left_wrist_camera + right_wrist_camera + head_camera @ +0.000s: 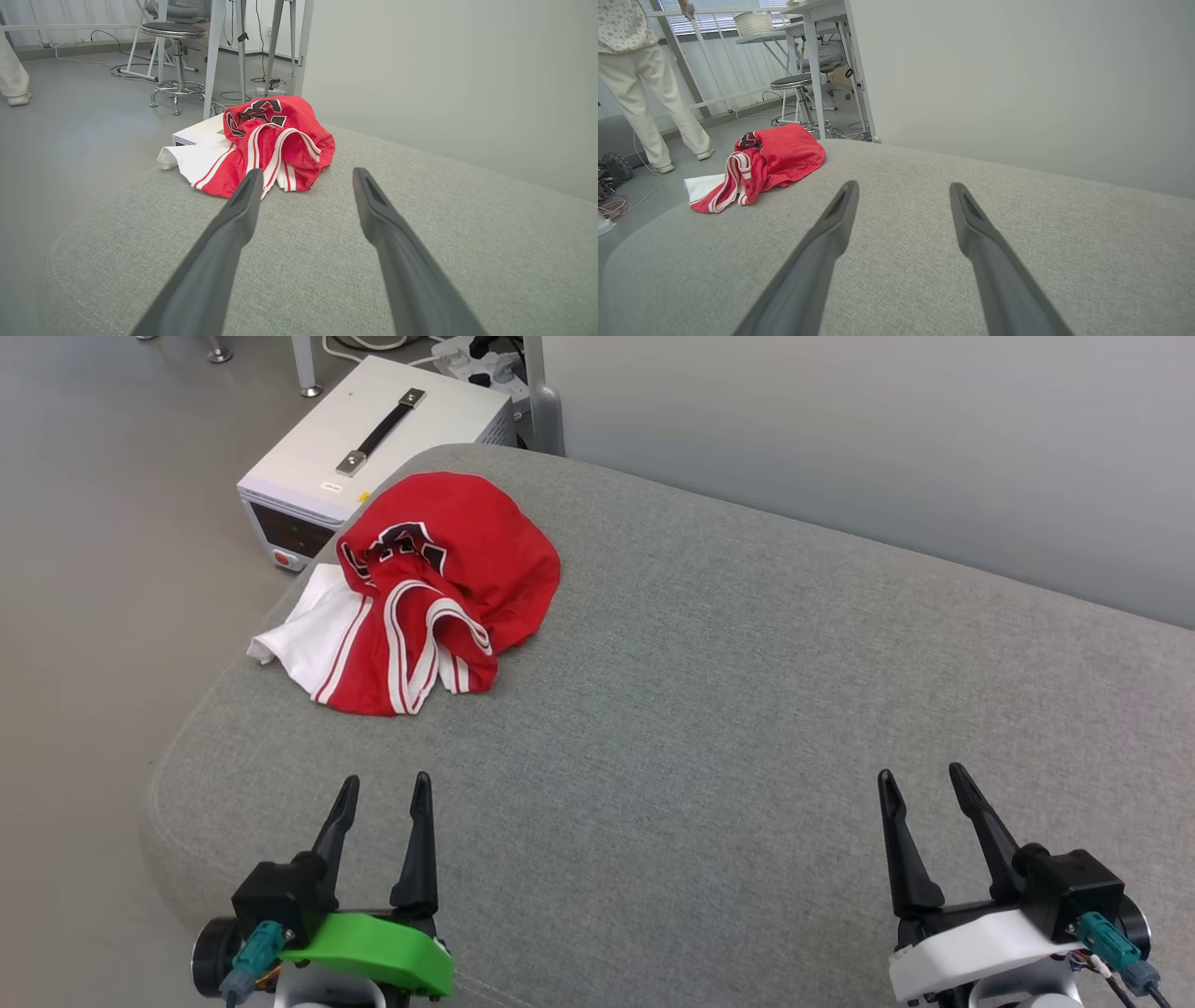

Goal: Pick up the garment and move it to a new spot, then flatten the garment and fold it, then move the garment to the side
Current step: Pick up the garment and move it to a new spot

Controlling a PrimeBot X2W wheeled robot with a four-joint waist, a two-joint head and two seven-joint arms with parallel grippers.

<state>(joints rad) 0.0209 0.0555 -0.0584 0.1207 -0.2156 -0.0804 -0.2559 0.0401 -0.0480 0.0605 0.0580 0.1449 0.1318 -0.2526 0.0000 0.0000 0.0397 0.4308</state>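
The garment [439, 588] lies crumpled at the far left corner of the grey cushioned surface [709, 728], red with striped trim, black print partly showing and a white sleeve spilling toward the edge. It also appears in the left wrist view [275, 140] and the right wrist view [775, 158]. My left gripper [386, 789] hovers open near the front left, well short of the garment, nothing between its fingers. My right gripper [922, 779] stands open at the front right, far from the garment. From each wrist, the left gripper [306, 175] and right gripper [903, 186] point over bare cushion.
A white box with a black handle [373, 439] stands on the floor just beyond the garment. A grey wall [887, 448] runs behind the cushion. A stool [175, 56] and table legs stand further back. A person [640, 79] stands on the floor at the left.
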